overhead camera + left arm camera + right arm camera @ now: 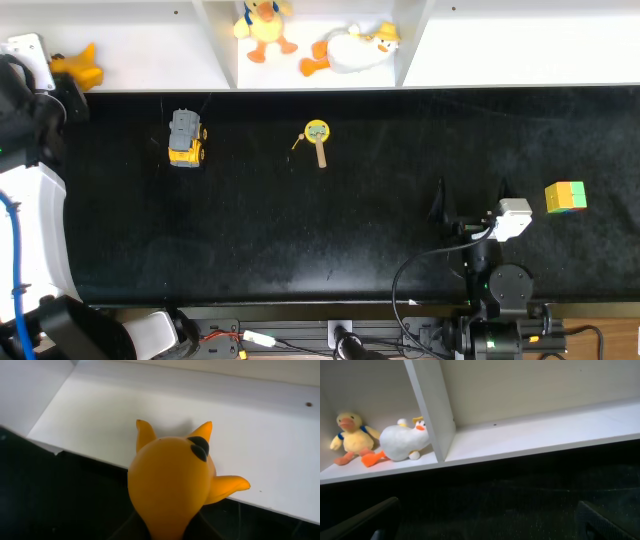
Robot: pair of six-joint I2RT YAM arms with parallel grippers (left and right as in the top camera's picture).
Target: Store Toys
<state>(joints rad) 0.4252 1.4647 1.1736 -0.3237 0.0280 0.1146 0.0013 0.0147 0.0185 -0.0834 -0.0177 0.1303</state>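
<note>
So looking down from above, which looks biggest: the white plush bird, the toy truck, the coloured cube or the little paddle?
Largest to smallest in the top view:
1. white plush bird
2. toy truck
3. coloured cube
4. little paddle
The truck and cube look close, so that pair is unsure.

Orange toy (170,485): lower end cut off at frame edge, underside hidden from me. Yellow duck (264,24): head cropped, top cam. Paddle (317,135): face detail too small, I can't tell.
</note>
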